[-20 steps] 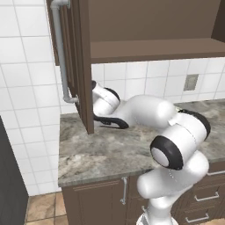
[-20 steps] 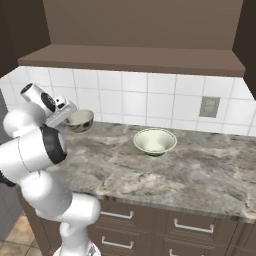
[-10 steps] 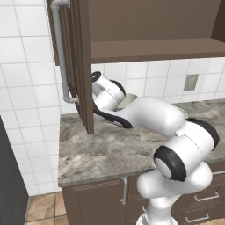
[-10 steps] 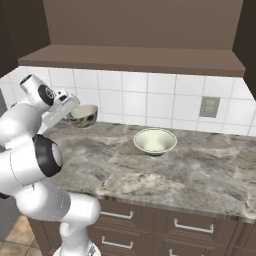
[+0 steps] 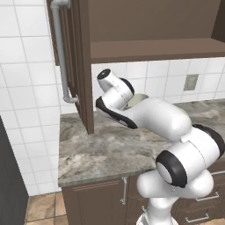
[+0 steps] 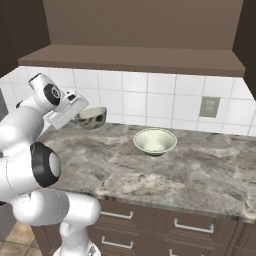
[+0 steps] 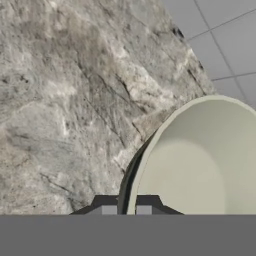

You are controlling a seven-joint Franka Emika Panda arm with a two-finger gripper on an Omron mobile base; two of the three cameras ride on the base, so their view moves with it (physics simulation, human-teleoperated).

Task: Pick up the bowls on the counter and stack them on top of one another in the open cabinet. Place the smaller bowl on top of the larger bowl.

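My gripper [image 7: 126, 208] is shut on the rim of the smaller bowl [image 7: 200, 167], one finger inside and one outside. That grey-tan bowl [image 6: 93, 117] hangs above the counter [image 6: 200, 170] near the tiled wall, with the gripper [image 6: 81, 114] at its left rim. In the left base view a sliver of the bowl [image 5: 138, 100] shows behind my arm. The larger bowl [image 6: 155, 141], cream with a flared rim, sits on the counter to the right. The open cabinet's shelf [image 6: 135, 57] runs overhead.
The cabinet door [image 5: 82, 66] stands open to the left of my arm, with its long pale handle [image 5: 59, 48] facing out. A wall outlet [image 6: 208, 106] is set in the tiles at the right. Drawers [image 6: 150, 225] sit under the counter.
My arm has raised the hand and carried the smaller bowl up and a little to the right, away from the open door. The larger bowl has not moved.
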